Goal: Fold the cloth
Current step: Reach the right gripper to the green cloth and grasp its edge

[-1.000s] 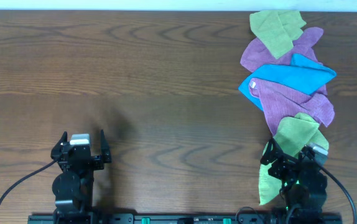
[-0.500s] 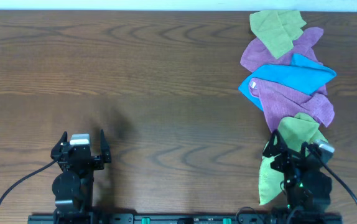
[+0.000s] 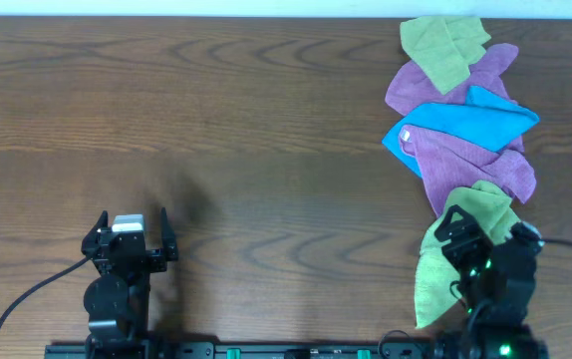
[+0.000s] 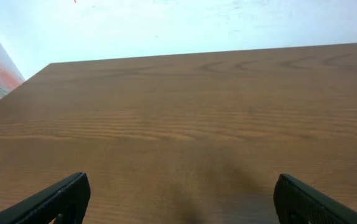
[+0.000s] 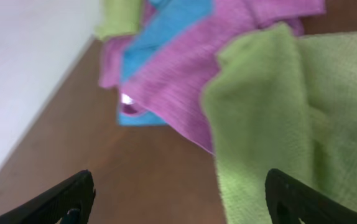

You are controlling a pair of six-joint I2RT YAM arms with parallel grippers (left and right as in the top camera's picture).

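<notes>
Lime-green fuzzy microfibre, rumpled into soft irregular folds: the cloth [image 3: 477, 204] lies at the near right of the wood-grain table [image 3: 266, 120], under and around the right gripper [image 3: 487, 237], w/ its far end touching a purple cloth [image 3: 465, 160]. Right gripper jaws stand wide apart above the fabric w/ nothing clamped btwn them (fingertip contact cannot be told); the left gripper [image 3: 134, 217], well apart at near left, is likewise spread wide, holding nothing. Beyond, purple, blue cloth [image 3: 465, 120] and duller olive-green cloth [image 3: 443, 45] form a loose overlapping heap.
</notes>
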